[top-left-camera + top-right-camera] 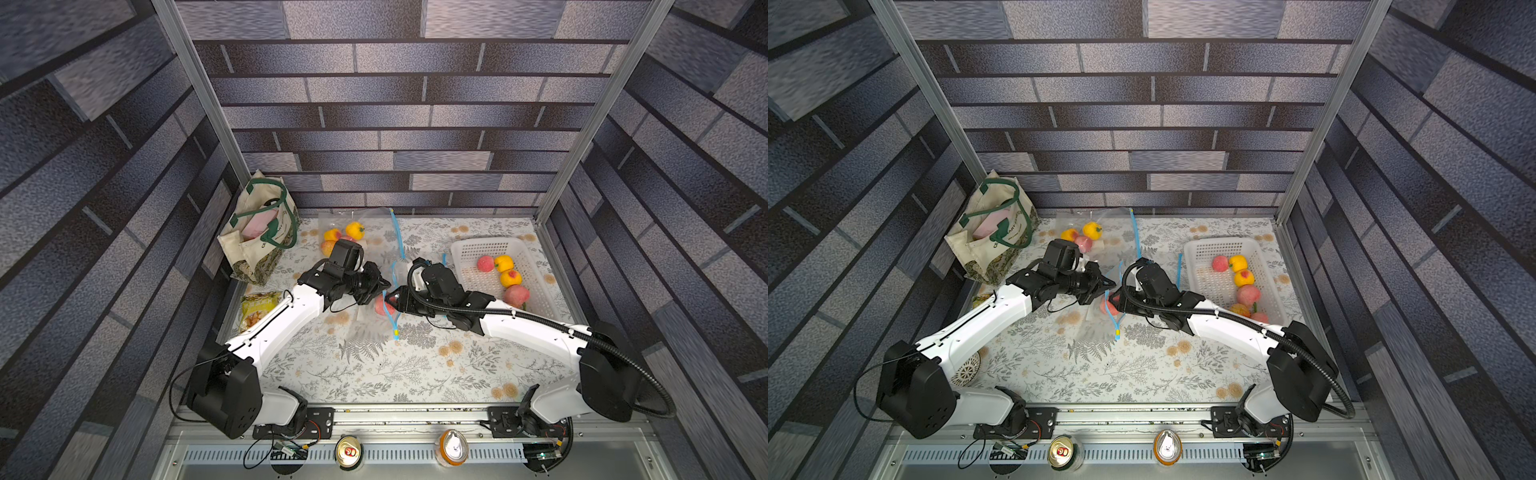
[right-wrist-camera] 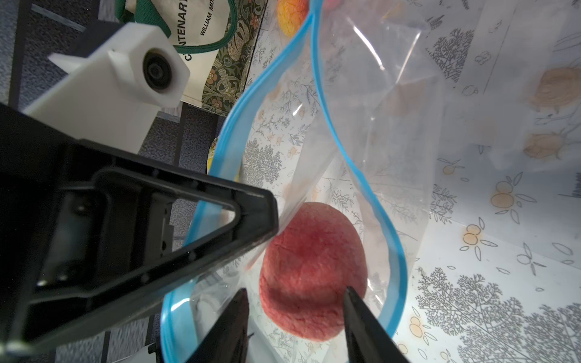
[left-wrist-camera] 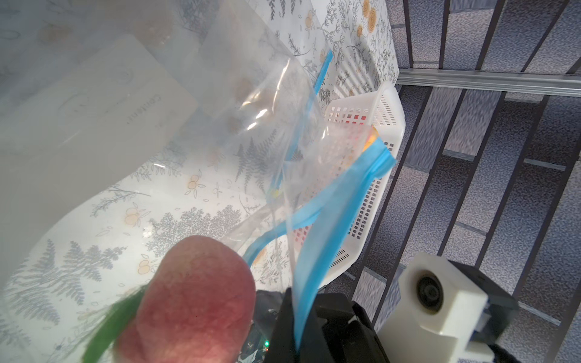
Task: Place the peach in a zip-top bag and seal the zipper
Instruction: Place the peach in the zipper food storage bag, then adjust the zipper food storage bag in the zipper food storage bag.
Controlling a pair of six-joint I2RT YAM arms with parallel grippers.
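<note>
A red peach [image 2: 314, 267] lies inside the clear zip-top bag [image 2: 377, 125] at mid-table, seen in both top views [image 1: 381, 307] [image 1: 1105, 307]. The bag's blue zipper [image 2: 232, 125] gapes in a wide loop. My left gripper [image 3: 298, 339] is shut on one lip of that zipper and holds it up off the table [image 1: 384, 284]. My right gripper [image 2: 295, 292] reaches into the bag mouth, open, its fingertips [image 2: 355, 301] on either side of the peach's near end. In the left wrist view the peach [image 3: 195, 298] sits just beside the pinched zipper strip [image 3: 330, 220].
A white basket [image 1: 486, 242] with more fruit stands at the right. A second clear bag [image 1: 374, 220] with fruit lies at the back, a tote bag [image 1: 257, 232] at back left, a snack packet [image 1: 257, 307] at left. Two cans [image 1: 348, 451] stand on the front rail.
</note>
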